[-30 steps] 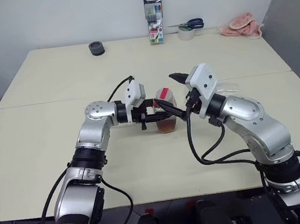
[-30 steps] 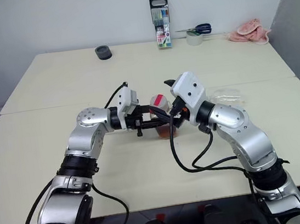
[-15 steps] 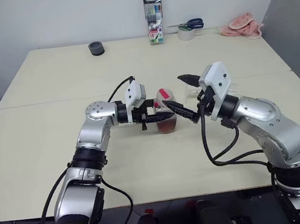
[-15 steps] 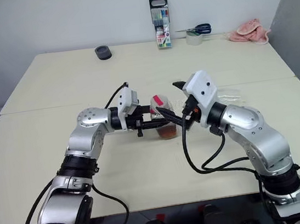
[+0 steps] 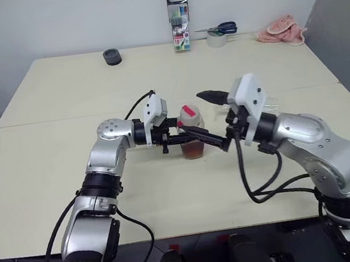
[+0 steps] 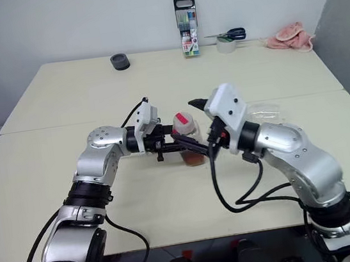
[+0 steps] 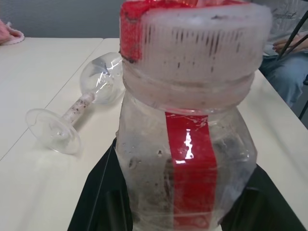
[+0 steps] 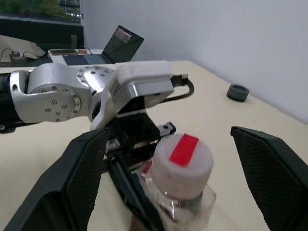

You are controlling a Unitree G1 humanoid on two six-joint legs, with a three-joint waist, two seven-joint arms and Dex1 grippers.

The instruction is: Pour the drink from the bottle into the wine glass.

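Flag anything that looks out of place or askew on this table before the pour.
The wine glass lies on its side on the table, by the robot's right arm, so it cannot take a pour as it lies. The bottle stands upright with its cap still on. No spill shows.

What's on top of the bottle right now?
A white cap with a red strip sits on the bottle. The mouth beneath it is covered, so the seal can't be seen.

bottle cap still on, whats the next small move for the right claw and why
Probably close the open right claw onto the cap and twist it off. The left claw already grips the bottle upright, and the cap sits between the right claw's spread fingers. The wine glass lies on its side.
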